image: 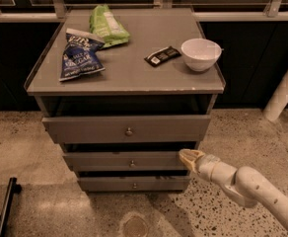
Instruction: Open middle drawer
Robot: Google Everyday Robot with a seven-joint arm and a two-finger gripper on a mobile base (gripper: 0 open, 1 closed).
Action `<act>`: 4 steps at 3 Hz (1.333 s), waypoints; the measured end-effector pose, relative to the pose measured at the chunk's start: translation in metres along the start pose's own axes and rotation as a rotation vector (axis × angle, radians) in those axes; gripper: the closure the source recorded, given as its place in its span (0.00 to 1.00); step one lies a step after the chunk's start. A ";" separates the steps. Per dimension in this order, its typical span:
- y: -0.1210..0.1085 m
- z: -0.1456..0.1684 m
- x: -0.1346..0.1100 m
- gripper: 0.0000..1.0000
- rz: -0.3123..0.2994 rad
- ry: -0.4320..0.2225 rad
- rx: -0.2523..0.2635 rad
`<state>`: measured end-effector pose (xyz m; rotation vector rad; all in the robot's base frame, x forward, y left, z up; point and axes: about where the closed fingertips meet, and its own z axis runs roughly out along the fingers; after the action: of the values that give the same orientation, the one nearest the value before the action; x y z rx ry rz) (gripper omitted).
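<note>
The middle drawer (119,161) is a grey flat front with a small round metal knob (131,164), between a taller top drawer (126,128) and a narrower bottom drawer (134,183). All three stand slightly out from the grey cabinet. My gripper (186,158) comes in from the lower right on a white arm, and its tan tip is at the right end of the middle drawer's front, well right of the knob.
On the cabinet top (129,78) lie a blue chip bag (80,56), a green bag (107,26), a dark snack bar (162,56) and a white bowl (200,54). A white post (284,95) stands at right. A black object (3,206) lies on the speckled floor at lower left.
</note>
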<state>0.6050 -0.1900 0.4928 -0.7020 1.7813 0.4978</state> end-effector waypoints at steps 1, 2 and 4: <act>0.002 0.015 0.010 1.00 0.006 -0.032 0.016; -0.002 0.041 0.003 1.00 -0.024 -0.081 0.007; -0.005 0.048 0.005 1.00 -0.032 -0.067 0.015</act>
<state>0.6414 -0.1638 0.4735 -0.6942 1.7077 0.4806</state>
